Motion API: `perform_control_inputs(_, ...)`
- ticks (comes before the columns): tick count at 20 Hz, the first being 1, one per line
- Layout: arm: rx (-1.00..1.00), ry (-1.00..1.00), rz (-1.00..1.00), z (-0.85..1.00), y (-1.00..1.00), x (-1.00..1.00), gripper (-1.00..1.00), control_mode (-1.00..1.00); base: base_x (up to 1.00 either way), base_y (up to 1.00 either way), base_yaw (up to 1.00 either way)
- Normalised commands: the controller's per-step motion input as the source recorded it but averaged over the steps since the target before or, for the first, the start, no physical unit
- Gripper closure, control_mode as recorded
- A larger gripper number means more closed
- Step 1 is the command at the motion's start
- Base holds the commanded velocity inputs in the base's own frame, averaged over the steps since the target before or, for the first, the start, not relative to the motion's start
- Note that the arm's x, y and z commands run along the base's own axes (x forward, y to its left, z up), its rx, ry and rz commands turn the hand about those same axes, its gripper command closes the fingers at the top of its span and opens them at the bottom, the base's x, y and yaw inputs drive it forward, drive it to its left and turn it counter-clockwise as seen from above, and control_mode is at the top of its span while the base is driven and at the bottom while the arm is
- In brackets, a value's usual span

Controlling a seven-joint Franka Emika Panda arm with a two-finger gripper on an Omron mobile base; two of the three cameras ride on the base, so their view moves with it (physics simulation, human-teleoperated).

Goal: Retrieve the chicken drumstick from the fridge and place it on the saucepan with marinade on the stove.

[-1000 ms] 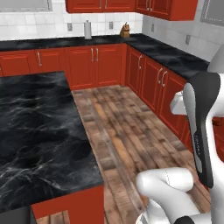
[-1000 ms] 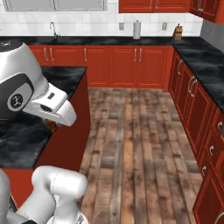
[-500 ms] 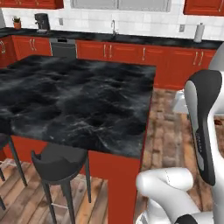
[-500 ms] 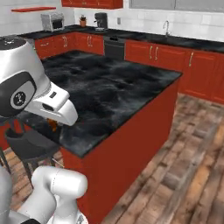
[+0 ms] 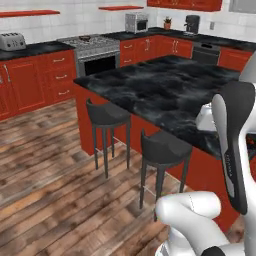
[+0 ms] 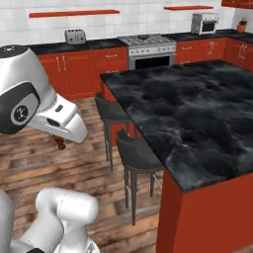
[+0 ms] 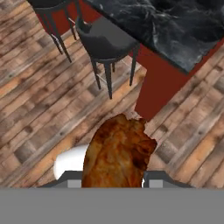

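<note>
Stove [image 5: 90, 44] newly ahead beyond island; chicken drumstick [image 7: 117, 153] still tool-gripped.

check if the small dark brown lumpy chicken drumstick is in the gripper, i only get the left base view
Observer: Yes. In the hand view the brown lumpy chicken drumstick sits in the gripper, which is shut on it.
Operator: whats below the hand
Observer: Brown wooden plank floor, with a corner of the black marble island further along the gripper's line of sight.
Operator: is the hand close to the island
Observer: No. In the right base view the drumstick hangs under the white hand out over the floor, on the far side of the two black round stools from the island and apart from both.
</note>
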Motion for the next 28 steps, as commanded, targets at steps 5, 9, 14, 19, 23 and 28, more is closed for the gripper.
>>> perform_control_inputs(5,0.0,0.0,0.0,0.0,0.0,0.0,1.0,1.0,0.26,0.98,0.63)
perform_control_inputs(9,0.0,0.0,0.0,0.0,0.0,0.0,1.0,1.0,0.98,1.0,0.31)
perform_control_inputs(14,0.0,0.0,0.0,0.0,0.0,0.0,1.0,1.0,1.0,0.92,0.19)
perform_control_inputs(19,0.0,0.0,0.0,0.0,0.0,0.0,1.0,1.0,1.0,0.89,0.15)
perform_control_inputs(23,0.0,0.0,0.0,0.0,0.0,0.0,1.0,1.0,1.0,0.68,0.2)
perform_control_inputs(28,0.0,0.0,0.0,0.0,0.0,0.0,1.0,1.0,1.0,0.43,0.05)
